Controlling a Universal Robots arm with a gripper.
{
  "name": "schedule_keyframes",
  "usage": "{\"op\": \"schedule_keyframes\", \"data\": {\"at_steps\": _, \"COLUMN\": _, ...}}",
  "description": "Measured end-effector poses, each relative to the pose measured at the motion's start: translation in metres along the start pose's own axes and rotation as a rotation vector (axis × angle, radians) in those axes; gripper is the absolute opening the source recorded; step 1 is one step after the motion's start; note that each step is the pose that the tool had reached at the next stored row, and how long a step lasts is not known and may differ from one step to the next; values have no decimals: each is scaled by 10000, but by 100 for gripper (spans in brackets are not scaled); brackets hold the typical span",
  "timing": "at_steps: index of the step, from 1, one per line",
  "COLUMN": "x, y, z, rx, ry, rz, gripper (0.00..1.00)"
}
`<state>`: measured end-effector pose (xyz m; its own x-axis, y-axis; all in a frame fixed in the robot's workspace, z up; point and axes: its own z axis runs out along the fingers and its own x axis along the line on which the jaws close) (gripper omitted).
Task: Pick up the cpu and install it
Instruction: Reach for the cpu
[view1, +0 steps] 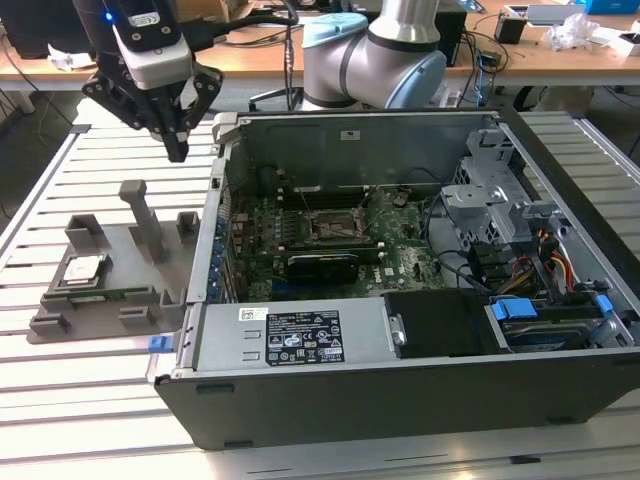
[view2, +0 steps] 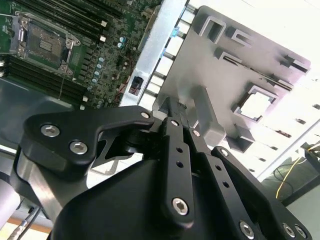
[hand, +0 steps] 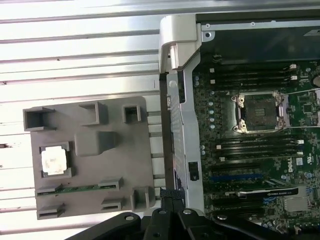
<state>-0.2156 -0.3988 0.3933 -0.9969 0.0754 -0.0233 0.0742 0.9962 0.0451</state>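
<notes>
The cpu (view1: 83, 270), a small silvery square chip, lies flat in a recess of the grey holder block (view1: 110, 255) on the slatted table, at the exterior view's left of the computer case. In both wrist views the cpu (hand: 54, 161) (view2: 256, 106) still rests in that recess. My gripper (view1: 179, 152) hangs well above the holder's far side, close to the case's corner, shut with nothing in it. Its black fingertips (hand: 170, 194) (view2: 172, 105) are pressed together. The silvery socket frame (view1: 330, 228) (hand: 260, 112) sits open on the green motherboard.
The open computer case (view1: 300, 345) lies on its side with its metal wall (hand: 177, 100) between the holder and the motherboard. A narrow green circuit strip (hand: 80, 189) lies in the holder beside the cpu. A grey upright post (view1: 145, 215) rises from the holder. Desks with cables stand behind.
</notes>
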Motion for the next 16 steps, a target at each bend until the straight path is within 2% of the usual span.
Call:
{"op": "schedule_keyframes", "data": {"at_steps": 9, "x": 81, "y": -6, "z": -3, "rx": 1, "ry": 1, "rz": -1, "gripper": 11}}
{"op": "schedule_keyframes", "data": {"at_steps": 16, "x": 180, "y": -14, "z": -5, "rx": 0, "ry": 0, "rz": -1, "gripper": 11}}
